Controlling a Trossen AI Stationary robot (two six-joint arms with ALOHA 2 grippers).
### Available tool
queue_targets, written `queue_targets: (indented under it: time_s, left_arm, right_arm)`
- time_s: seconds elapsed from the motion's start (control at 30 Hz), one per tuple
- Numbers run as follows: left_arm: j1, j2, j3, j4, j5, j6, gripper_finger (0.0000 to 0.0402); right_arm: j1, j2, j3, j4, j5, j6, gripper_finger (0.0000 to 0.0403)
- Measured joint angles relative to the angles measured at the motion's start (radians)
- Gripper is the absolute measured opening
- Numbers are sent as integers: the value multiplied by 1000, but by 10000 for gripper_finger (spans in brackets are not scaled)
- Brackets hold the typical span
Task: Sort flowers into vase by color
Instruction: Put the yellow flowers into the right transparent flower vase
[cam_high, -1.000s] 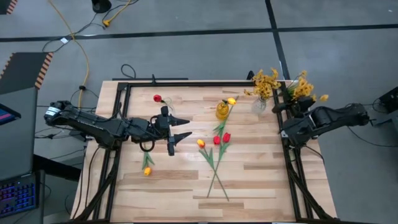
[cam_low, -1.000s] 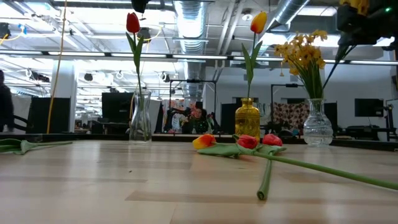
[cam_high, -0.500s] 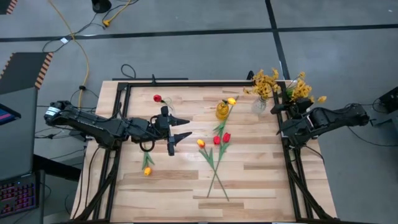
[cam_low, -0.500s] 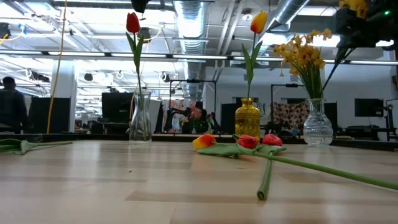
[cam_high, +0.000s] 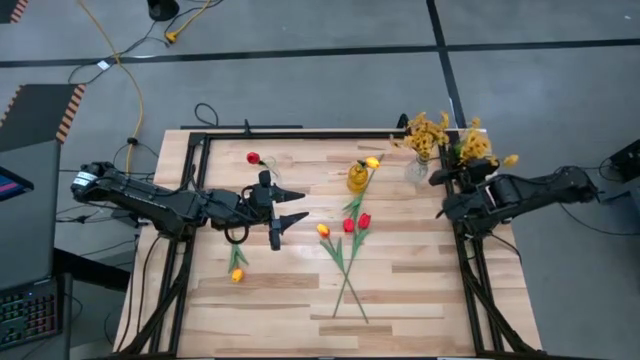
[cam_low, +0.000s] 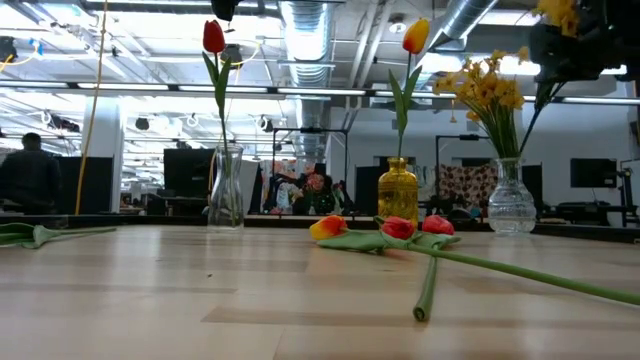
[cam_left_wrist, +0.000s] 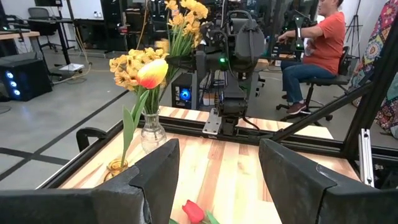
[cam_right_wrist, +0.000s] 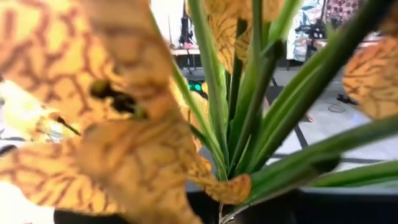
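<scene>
Right gripper (cam_high: 447, 183) is clamped on a spray of mustard-yellow blossoms (cam_high: 472, 146), held in the air at the table's right edge, just beside the clear vase (cam_high: 417, 167) that already holds a matching yellow bunch (cam_high: 428, 128). In the right wrist view you see stems and blossoms crowding the lens, so the grip looks low on the stem bundle, heads free. Left gripper (cam_high: 288, 205) hangs w/ jaws wide apart and empty over the table's left-centre, near the clear vase w/ one red tulip (cam_high: 253, 158). Amber vase (cam_high: 358, 177) mid-table carries one yellow-orange tulip (cam_high: 372, 161). Still flat on the wood: two red tulips (cam_high: 356, 222) and an orange one (cam_high: 323, 230) at centre, stems crossing, plus one yellow-orange tulip (cam_high: 237, 274) near the left edge. Judgement: flowers are v. light, thin springy stems, heads soft and crushable. Take hold mid-stem, not at the head; expect the stem to flex and swing, and separate the crossed stems before lifting.
</scene>
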Motion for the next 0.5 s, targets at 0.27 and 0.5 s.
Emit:
queue_targets:
  time_s: [0.27,0.5]
  left_arm:
    - [0,0,0,0,0,0,208]
    - [0,0,0,0,0,0,208]
  right_arm:
    - [-81,48,0,7,-69,3,39]
    - [-124,101,0,51,-91,0,41]
